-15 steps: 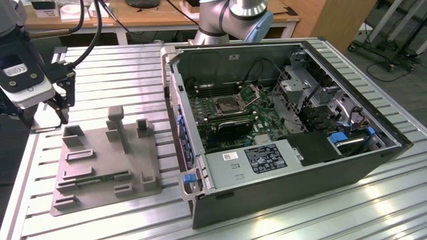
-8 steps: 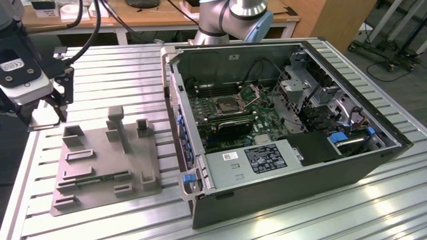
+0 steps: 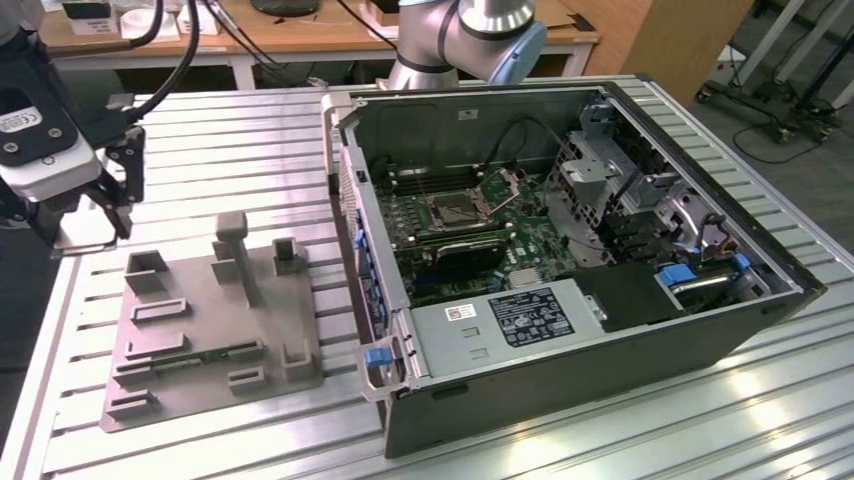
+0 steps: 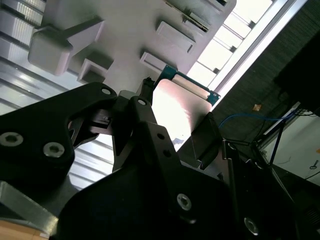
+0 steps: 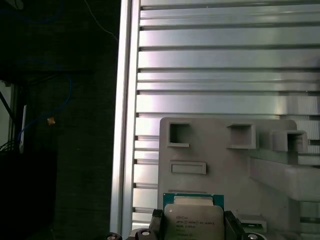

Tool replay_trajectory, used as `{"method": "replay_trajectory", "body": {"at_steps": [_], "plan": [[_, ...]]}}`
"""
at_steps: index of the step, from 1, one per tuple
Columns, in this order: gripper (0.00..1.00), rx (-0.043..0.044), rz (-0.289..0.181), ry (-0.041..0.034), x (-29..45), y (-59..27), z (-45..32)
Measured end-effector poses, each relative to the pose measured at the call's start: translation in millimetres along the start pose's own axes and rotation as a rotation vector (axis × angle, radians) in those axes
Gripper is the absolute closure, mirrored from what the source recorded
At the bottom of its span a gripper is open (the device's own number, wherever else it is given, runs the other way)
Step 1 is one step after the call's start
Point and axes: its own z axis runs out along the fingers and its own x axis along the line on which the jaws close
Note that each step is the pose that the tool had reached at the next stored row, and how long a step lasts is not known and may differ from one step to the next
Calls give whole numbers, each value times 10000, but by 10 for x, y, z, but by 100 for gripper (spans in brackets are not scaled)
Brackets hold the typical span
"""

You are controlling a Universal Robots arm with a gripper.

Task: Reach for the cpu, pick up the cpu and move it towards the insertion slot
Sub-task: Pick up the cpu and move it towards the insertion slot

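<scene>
Gripper (image 3: pixel 91 238) clamped on the cpu (image 5: pixel 194 220) by 2 opp. edges, chip lifted high over a corner of the grey plastic tray (image 3: pixel 200 335) at the exterior view's left, well apart from the insertion slot (image 3: pixel 461 208), bracket up, inside the open PC case (image 3: pixel 574 390).

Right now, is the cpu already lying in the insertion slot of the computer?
No, in the first wrist view the cpu is held by the gripper over the grey tray.
</scene>
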Motion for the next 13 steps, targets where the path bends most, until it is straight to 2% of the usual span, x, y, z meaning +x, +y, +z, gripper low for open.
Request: {"method": "replay_trajectory", "body": {"at_steps": [13], "plan": [[45, -1, 0, 1, 0, 3, -56]]}}
